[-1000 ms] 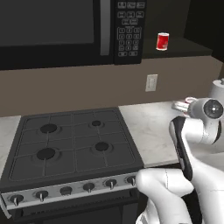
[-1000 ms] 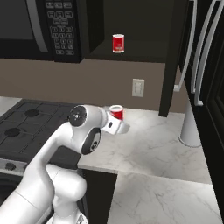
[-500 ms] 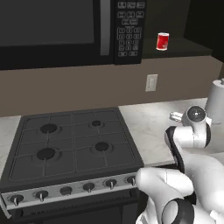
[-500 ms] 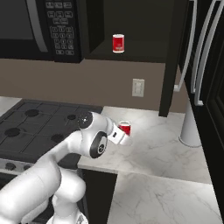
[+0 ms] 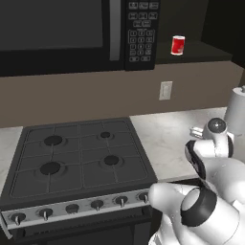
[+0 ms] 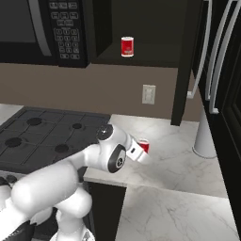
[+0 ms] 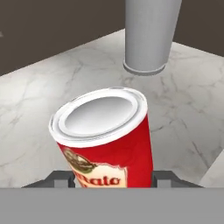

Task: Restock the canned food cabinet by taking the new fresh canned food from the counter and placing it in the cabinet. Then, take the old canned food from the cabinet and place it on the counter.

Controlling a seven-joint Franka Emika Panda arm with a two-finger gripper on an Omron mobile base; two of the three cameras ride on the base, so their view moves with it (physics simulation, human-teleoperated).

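Fresh can (image 7: pixel 105 140) clamped in hand (image 7: pixel 113 177) over counter (image 7: pixel 39 105).

I'm working in a home kitchen: black gas stovetop (image 5: pixel 79 160) with knobs, microwave (image 5: pixel 79 33) mounted above, marbled counter (image 6: pixel 174 169), and a wall outlet (image 6: pixel 148 94) on the backsplash.

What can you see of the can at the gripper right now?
The can is a small red cylinder with a pale, rimmed top that looks like metal and a cream-gold label mark low on its side. In the hand view it stands close up between the two finger tips, the gripper shut on it. It leans slightly in that view, which may be the camera's tilt. It is over the marbled counter; whether its base touches the stone is hidden.
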